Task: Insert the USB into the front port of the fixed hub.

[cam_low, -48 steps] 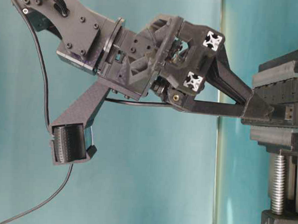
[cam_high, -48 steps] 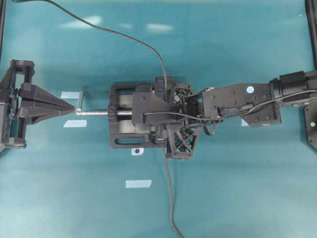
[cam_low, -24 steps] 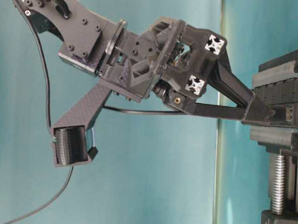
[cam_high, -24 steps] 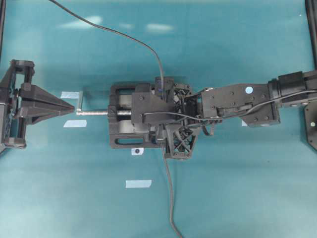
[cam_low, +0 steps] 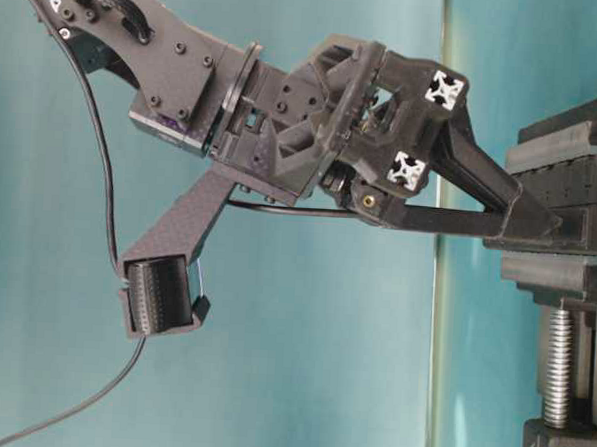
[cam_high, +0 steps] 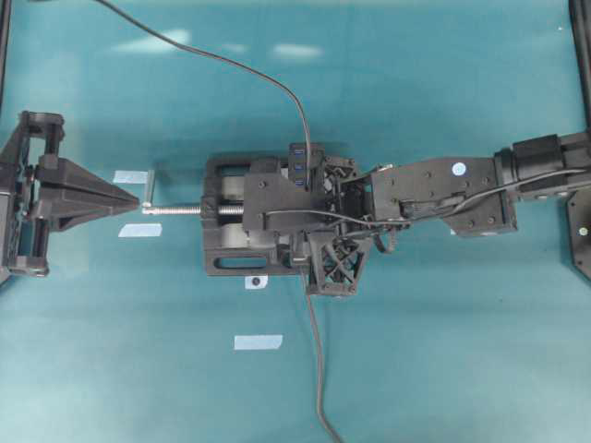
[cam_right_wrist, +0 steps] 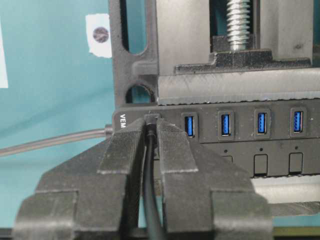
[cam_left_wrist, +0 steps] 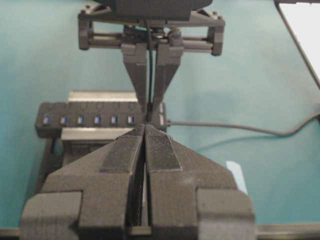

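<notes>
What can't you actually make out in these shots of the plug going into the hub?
- How deep the USB sits in the fixed hub: right wrist view, the right gripper fingers cover it.
- The end port: overhead view, the arm covers it.
- The hub's lettering: right wrist view, only "VEM" shows beside the finger.

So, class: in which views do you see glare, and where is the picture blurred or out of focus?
Overhead view: pale glare streaks on the table near the top. Left wrist view: blown-out white patch at top right. Right wrist view: gripper fingers up close look soft, while the hub ports stay sharp.
</notes>
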